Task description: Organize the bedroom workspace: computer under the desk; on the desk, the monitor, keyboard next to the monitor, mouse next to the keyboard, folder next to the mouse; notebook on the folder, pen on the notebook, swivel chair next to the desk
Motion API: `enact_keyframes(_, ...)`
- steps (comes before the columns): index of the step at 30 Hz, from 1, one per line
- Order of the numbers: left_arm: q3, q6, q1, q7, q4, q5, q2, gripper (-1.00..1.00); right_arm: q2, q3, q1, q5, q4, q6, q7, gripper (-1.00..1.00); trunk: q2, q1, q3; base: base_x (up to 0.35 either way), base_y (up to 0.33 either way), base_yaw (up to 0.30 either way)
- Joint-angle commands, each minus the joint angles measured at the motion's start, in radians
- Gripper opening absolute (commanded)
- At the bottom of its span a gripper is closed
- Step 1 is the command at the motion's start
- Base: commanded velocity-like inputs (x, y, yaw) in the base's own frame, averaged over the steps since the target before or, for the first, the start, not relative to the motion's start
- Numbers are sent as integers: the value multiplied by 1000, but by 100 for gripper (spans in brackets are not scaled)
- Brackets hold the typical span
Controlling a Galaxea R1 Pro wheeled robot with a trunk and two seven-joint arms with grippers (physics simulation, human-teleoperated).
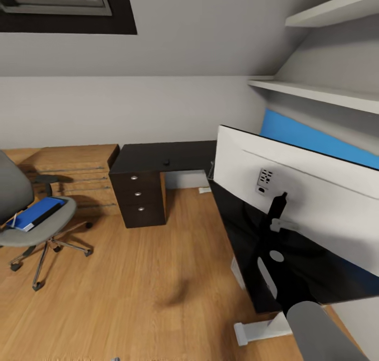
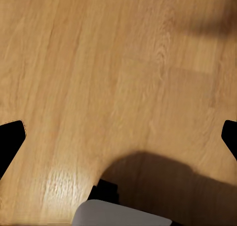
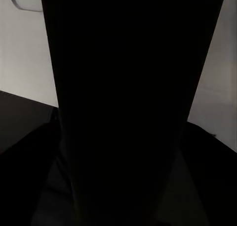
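From where I'm steering, one desk (image 1: 173, 158) runs along the wall and turns toward me, with one monitor (image 1: 316, 192) standing on it, white back facing me. One swivel chair (image 1: 21, 213) sits well apart, carrying one blue folder (image 1: 39, 212). I judge the monitor move is in hand, so next I carry on with it using my right arm. The left gripper (image 2: 118, 137) hangs spread over bare floor, empty (right gripper's state I cannot tell).

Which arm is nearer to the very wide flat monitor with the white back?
Right. The right arm is close beside the monitor; the left gripper, open, hangs over the wooden floor, away from it.
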Motion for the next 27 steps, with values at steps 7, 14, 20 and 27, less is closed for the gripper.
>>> enact_keyframes(7,-3,-3,-1,2,1,4,0,100,2,1,0,-4,39,-1,60,-100,-1,1,-5,-3,-7,220)
enact_keyframes(14,-3,-3,-1,2,1,4,0,100,1,0,0,-4,39,-1,60,-100,-1,1,-6,0,0,130)
enact_keyframes(20,-3,-3,-1,2,1,4,0,100,0,0,0,-2,38,-1,60,-100,-1,1,-6,0,0,17)
enact_keyframes(27,-3,-3,-1,2,1,4,0,100,1,0,0,-2,38,-1,60,-100,-1,1,-6,-104,-131,2)
